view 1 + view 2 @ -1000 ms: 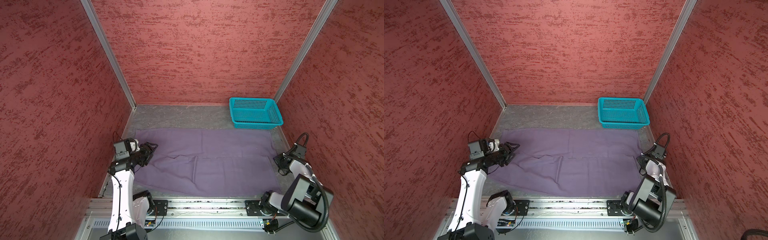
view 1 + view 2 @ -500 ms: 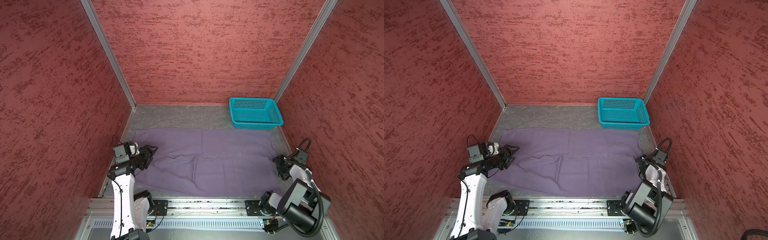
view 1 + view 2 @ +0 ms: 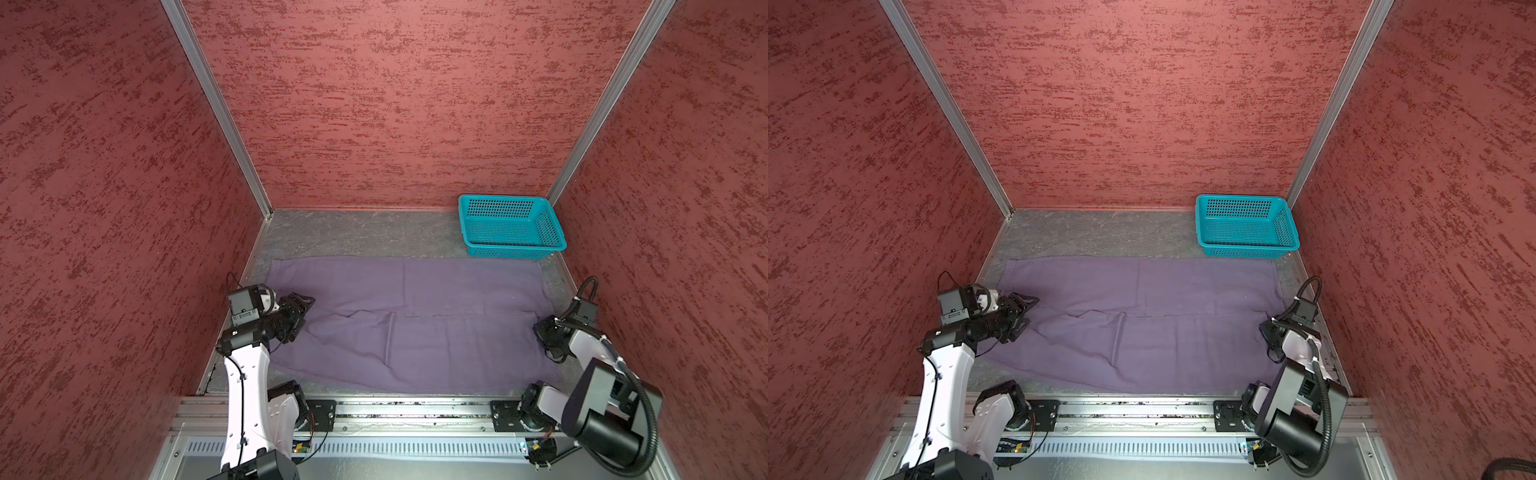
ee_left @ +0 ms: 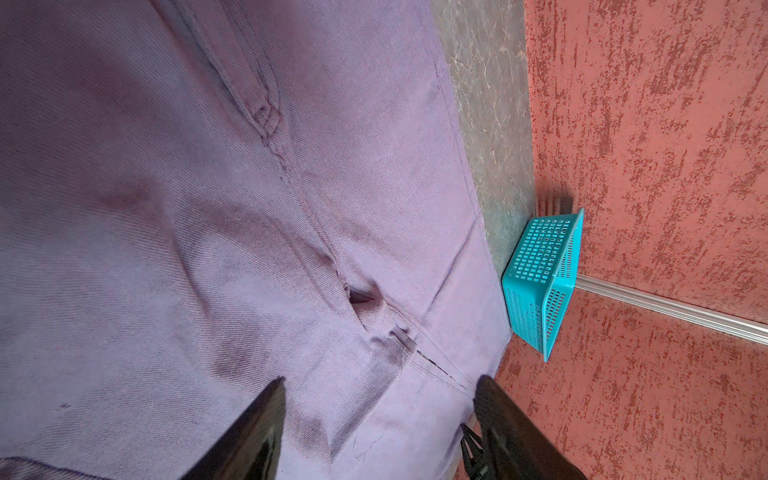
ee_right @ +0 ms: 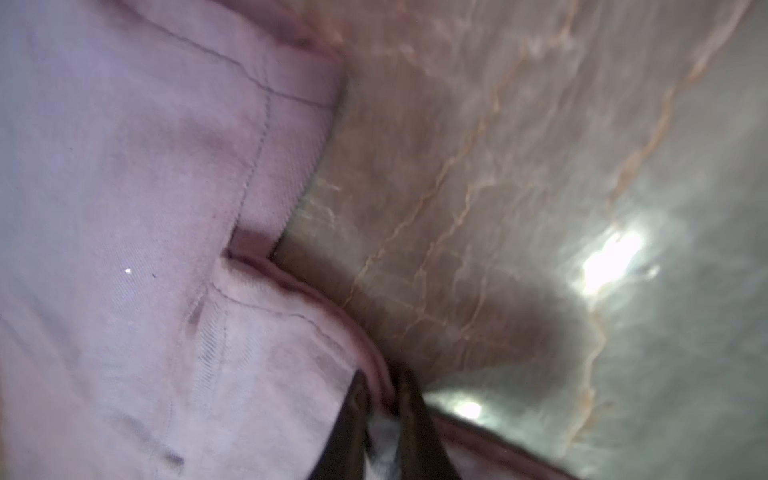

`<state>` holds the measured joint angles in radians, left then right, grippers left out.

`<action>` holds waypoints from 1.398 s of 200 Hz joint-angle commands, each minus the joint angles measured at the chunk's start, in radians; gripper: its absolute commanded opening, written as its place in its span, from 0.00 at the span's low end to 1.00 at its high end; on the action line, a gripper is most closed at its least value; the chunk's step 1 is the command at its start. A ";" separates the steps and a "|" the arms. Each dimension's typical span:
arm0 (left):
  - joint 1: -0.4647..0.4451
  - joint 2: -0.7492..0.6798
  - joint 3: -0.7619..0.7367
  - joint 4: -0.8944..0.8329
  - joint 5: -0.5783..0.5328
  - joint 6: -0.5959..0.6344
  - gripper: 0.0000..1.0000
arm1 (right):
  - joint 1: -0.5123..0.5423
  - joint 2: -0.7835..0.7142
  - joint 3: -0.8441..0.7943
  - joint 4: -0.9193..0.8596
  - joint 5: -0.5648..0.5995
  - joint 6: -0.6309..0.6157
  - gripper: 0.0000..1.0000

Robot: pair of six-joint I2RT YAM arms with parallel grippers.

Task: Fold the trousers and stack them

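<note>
Two arms sit at opposite ends of the trousers (image 3: 415, 328), which looks like the set-up for an end-to-end fold. The garment lies spread flat on the grey tabletop (image 3: 353, 232), filling most of its near half. The teal basket (image 3: 511, 249) stands just beyond the far right corner; whether they touch I cannot tell.

The right gripper (image 5: 382, 388) is low at the right edge. The right wrist view shows its jaws together, pinching the hem of what looks like the nearer leg where cloth meets bare tabletop. That grip makes sense, since the hem is the edge that has to be carried over.

The left gripper (image 3: 302, 305) hovers over the left end with its jaws apart and nothing between them. The left wrist view shows its fingers (image 4: 257, 419) above the cloth near a pocket opening, so I judge it is lining up on the waist, either to pin it or to take hold.

The long axis runs left to right across both top views: waist to the left, both hems to the right, legs side by side with the split between them along the middle
</note>
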<state>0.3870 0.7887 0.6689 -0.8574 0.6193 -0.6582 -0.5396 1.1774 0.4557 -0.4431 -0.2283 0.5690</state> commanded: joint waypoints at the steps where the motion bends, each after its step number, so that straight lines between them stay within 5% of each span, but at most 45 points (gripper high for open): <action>1: 0.009 -0.025 -0.007 -0.020 -0.021 -0.001 0.73 | 0.006 0.018 0.006 0.003 0.011 0.011 0.00; 89: 0.010 -0.047 -0.055 -0.015 -0.006 0.000 0.72 | -0.050 -0.024 0.168 -0.146 0.160 0.025 0.00; 198: 0.026 0.028 -0.098 0.053 -0.001 0.027 0.76 | -0.193 0.059 0.233 -0.131 0.274 -0.018 0.00; 210: 0.026 0.036 -0.101 0.061 0.003 0.026 0.78 | -0.197 0.068 0.253 -0.132 0.251 -0.026 0.11; 227: 0.026 0.035 -0.112 0.073 0.008 0.019 0.81 | -0.198 0.063 0.254 -0.135 0.210 -0.017 0.54; 236: 0.026 0.031 -0.114 0.073 0.007 0.016 0.81 | -0.197 0.043 0.241 -0.138 0.192 -0.006 0.65; 262: 0.026 -0.004 -0.112 0.026 -0.024 0.022 0.81 | -0.197 -0.080 0.156 -0.169 0.173 0.011 0.70; 279: 0.027 -0.049 -0.106 -0.021 -0.066 0.024 0.74 | -0.194 -0.188 0.089 -0.198 0.163 0.032 0.54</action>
<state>0.4049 0.7944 0.5571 -0.8230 0.5995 -0.6533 -0.7349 1.1126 0.6155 -0.5861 -0.0387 0.5640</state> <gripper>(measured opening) 0.773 0.623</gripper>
